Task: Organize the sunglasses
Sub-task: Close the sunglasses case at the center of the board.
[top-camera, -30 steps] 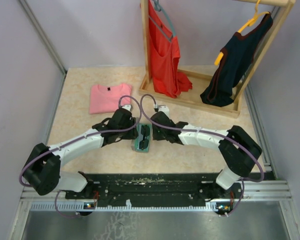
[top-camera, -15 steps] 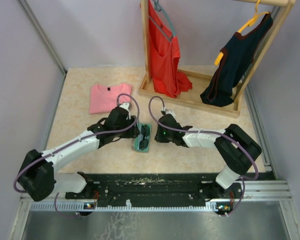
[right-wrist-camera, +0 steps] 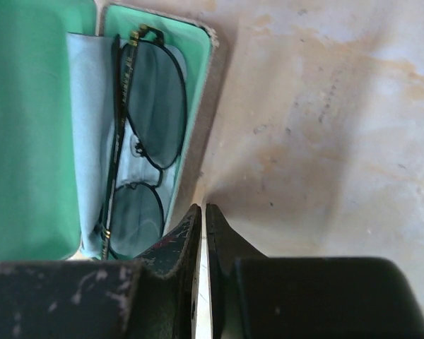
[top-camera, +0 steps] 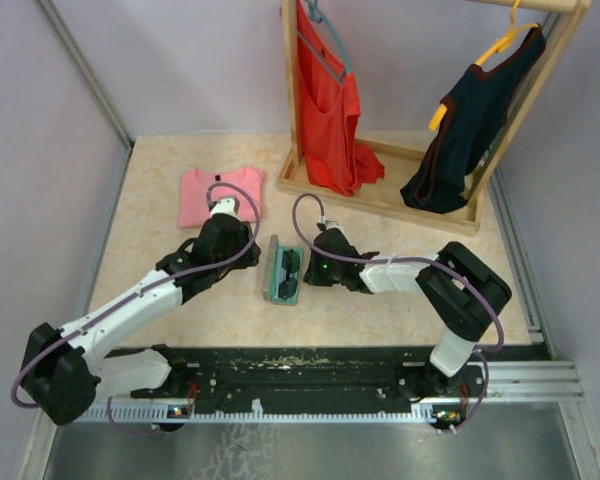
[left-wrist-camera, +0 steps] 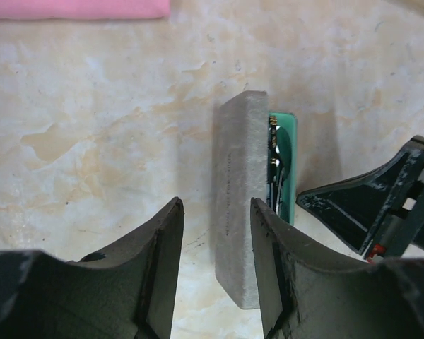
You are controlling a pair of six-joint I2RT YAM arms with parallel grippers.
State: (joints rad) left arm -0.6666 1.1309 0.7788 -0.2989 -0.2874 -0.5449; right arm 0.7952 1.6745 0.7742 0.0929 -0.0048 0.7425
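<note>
Top external: mounted high, behind the arm bases; looks down and forward across the bench (top-camera: 145, 235) to the back wall. Widest and farthest view; case (top-camera: 283, 275) small at centre.

Left wrist: raised somewhat above the bench, looks past the left end effector (left-wrist-camera: 215, 212) at the case's grey outer side. Right end effector (left-wrist-camera: 325, 205) enters at the right edge.

Right wrist: near, faces down past its own fingers (right-wrist-camera: 184, 240) into the case's green lining; sunglasses (right-wrist-camera: 145, 134) in close-up.

Shared: case in all three views. Pink shirt (top-camera: 218, 195) in top and left wrist views.

Sunglasses (top-camera: 291, 265) inside open case (top-camera: 280, 297)
</note>
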